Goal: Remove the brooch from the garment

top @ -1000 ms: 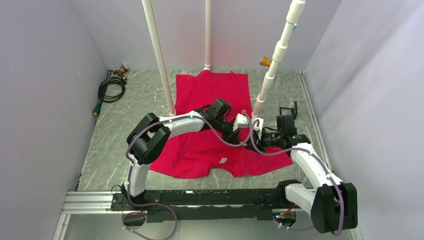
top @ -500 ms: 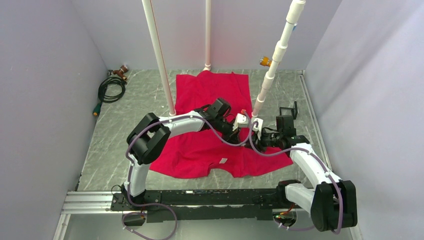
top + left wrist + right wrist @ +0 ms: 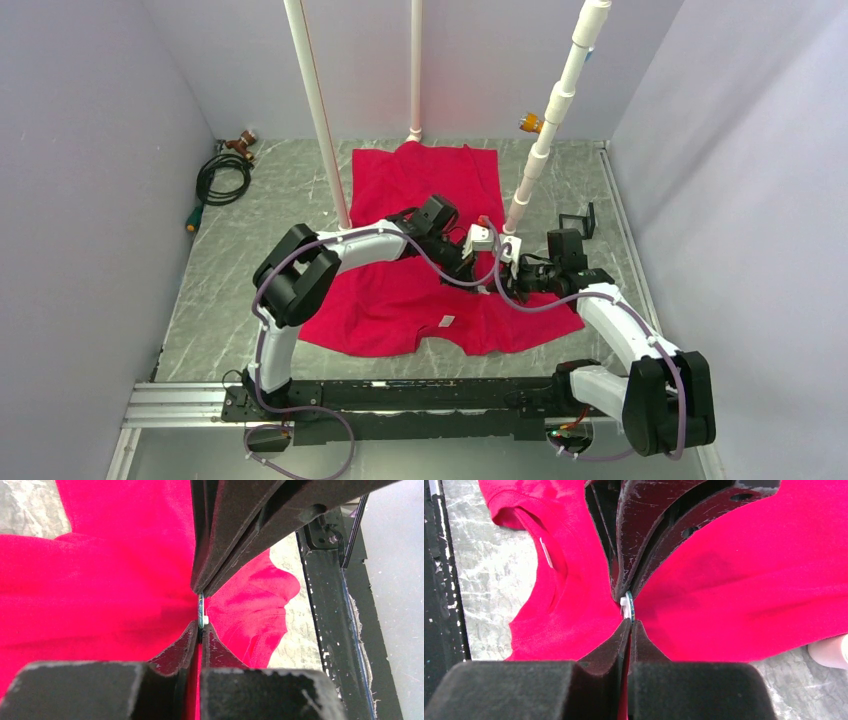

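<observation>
- We see the left gripper [image 3: 200, 631] almost fully closed, its two tips pinching one edge of the brooch [image 3: 201, 611].
- The right gripper [image 3: 630, 625] is closed just as tightly and pinches the opposite edge of the same disc.
- The brooch stands edge-on between both pairs of tips, over the right part of the garment [image 3: 420, 180].
- The garment lies spread on the table [image 3: 260, 220].

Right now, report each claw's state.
Left claw: closed, pinching the brooch by its edge.
Right claw: closed on the same brooch, from the opposite side.
</observation>
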`<act>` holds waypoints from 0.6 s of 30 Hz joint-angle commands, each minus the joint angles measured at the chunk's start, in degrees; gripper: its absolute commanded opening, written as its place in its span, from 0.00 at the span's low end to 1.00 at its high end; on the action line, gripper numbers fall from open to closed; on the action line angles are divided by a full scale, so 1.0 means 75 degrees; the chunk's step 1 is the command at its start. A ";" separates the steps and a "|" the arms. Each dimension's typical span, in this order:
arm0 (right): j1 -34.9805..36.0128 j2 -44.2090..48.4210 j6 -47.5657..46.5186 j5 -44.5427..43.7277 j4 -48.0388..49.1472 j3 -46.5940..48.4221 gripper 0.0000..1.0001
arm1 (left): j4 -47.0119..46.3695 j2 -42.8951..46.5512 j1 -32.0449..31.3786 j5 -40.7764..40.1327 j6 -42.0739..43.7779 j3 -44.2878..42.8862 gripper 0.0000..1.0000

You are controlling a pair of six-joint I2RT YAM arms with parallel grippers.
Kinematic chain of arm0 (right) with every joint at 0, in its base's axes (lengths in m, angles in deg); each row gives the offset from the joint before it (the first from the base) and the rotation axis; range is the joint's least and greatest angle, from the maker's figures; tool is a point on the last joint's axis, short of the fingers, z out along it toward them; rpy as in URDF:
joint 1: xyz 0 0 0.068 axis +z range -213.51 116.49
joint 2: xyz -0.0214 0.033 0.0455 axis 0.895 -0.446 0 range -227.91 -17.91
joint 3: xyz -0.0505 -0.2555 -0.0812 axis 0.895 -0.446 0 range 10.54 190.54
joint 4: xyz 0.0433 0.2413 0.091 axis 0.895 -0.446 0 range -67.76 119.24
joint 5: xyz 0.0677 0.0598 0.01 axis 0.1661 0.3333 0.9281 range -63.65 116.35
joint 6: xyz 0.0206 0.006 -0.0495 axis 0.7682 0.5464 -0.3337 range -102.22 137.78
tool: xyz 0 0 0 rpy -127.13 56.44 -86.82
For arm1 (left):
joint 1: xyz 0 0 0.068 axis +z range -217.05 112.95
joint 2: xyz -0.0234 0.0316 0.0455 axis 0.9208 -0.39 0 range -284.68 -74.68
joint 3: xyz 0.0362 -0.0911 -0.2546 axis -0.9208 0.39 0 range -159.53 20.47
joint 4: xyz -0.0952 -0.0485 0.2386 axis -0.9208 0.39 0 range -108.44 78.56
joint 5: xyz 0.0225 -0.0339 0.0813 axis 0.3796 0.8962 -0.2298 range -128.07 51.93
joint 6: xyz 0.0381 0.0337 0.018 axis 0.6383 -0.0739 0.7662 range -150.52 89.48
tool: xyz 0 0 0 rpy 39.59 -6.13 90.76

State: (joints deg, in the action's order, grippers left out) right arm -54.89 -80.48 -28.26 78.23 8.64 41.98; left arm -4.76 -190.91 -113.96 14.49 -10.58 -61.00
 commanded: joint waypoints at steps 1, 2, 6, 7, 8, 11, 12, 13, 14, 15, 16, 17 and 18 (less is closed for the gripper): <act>0.0151 -0.0044 -0.0002 0.0161 -0.0044 0.0142 0.00 | -0.0650 0.0097 0.0167 0.0502 -0.0548 -0.0089 0.13; 0.0151 -0.0019 0.0115 0.0161 -0.0022 0.0158 0.00 | -0.0767 0.0171 0.0222 0.0510 -0.0693 0.0013 0.18; 0.0140 -0.0008 0.0309 0.0167 0.0071 0.0169 0.00 | -0.1383 0.0397 0.0414 0.0400 -0.0983 0.0532 0.24; 0.0134 -0.0020 0.0359 0.0153 0.0114 0.0157 0.00 | -0.1551 0.0418 0.0455 0.0387 -0.1054 0.0662 0.28; 0.0123 -0.0039 0.0402 0.0141 0.0150 0.0153 0.00 | -0.1724 0.0450 0.0491 0.0399 -0.1177 0.0793 0.31; 0.0105 -0.0067 0.0451 0.0104 0.0213 0.0122 0.00 | -0.2330 0.0484 0.0556 0.0450 -0.1375 0.1141 0.35; 0.0094 -0.0070 0.0481 0.0093 0.0234 0.0109 0.00 | -0.2528 0.0513 0.0569 0.0420 -0.1406 0.1272 0.35; 0.0078 -0.0083 0.0498 0.0082 0.0250 0.0109 0.00 | -0.2781 0.0537 0.0560 0.0431 -0.1474 0.1420 0.34; 0.0072 -0.0109 0.0510 0.0079 0.0267 0.0097 0.00 | -0.3057 0.0554 0.0557 0.0457 -0.1540 0.1579 0.33; 0.0049 -0.0125 0.0532 0.0070 0.0292 0.0085 0.00 | -0.3309 0.0565 0.0554 0.0515 -0.1614 0.1709 0.32; 0.0040 -0.0127 0.0546 0.0068 0.0316 0.0085 0.00 | -0.3519 0.0564 0.0552 0.0570 -0.1686 0.1801 0.32; 0.0026 -0.0130 0.0549 0.0067 0.0320 0.0078 0.00 | -0.3699 0.0561 0.0558 0.0611 -0.1751 0.1889 0.31; 0.0014 -0.0145 0.0565 0.0067 0.0327 0.0077 0.00 | -0.3855 0.0562 0.0560 0.0642 -0.1799 0.1960 0.31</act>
State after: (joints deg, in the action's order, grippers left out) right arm -54.37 -81.35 -24.59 77.57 8.90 42.06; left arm -24.00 -190.32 -109.50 16.13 -21.39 -47.97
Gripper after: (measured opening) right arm 0.009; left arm 0.320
